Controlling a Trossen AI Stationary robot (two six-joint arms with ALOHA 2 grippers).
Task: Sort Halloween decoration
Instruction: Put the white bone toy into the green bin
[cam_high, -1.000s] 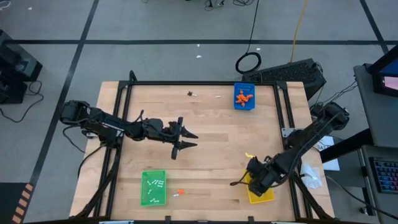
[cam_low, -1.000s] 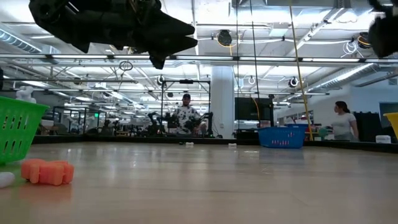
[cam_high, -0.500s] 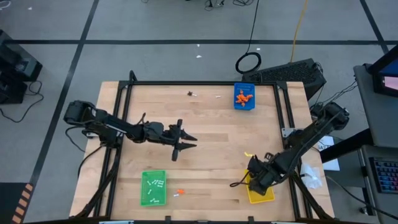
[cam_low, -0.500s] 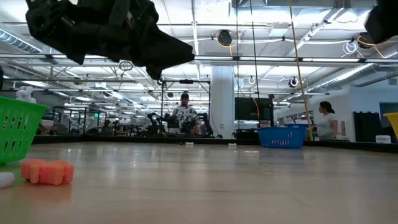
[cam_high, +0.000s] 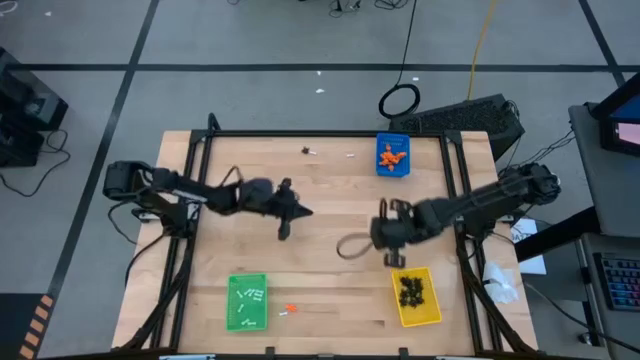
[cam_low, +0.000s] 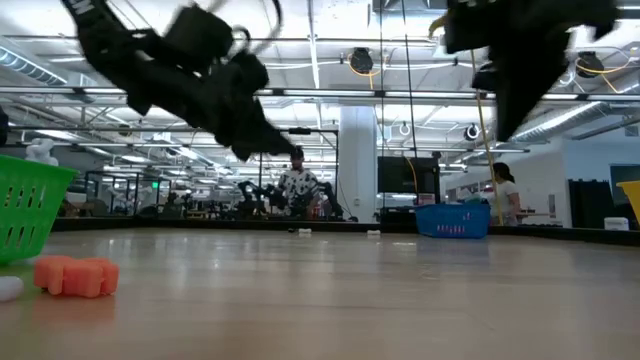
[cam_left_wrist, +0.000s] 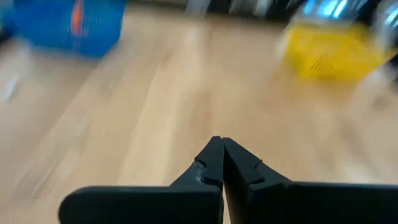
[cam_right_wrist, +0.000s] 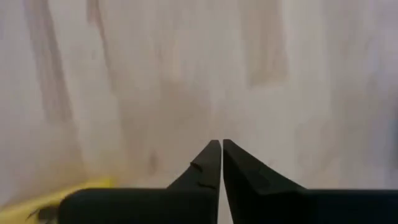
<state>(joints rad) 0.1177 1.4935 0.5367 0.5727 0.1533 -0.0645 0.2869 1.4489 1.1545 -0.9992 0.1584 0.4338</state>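
Hanging over bare wood, the left gripper (cam_high: 297, 211) and right gripper (cam_high: 389, 258) are both pinched together, holding nothing. An orange lump (cam_high: 290, 307) and a white bone stick (cam_high: 282, 313) lie well in front of the left one; pinched fingers could knock them away

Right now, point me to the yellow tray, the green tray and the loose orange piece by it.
yellow tray (cam_high: 436, 297): high view, on its right rim.
green tray (cam_high: 233, 300): high view, on its left rim.
loose orange piece (cam_high: 291, 308): high view, on its middle, on the table right of the green tray.
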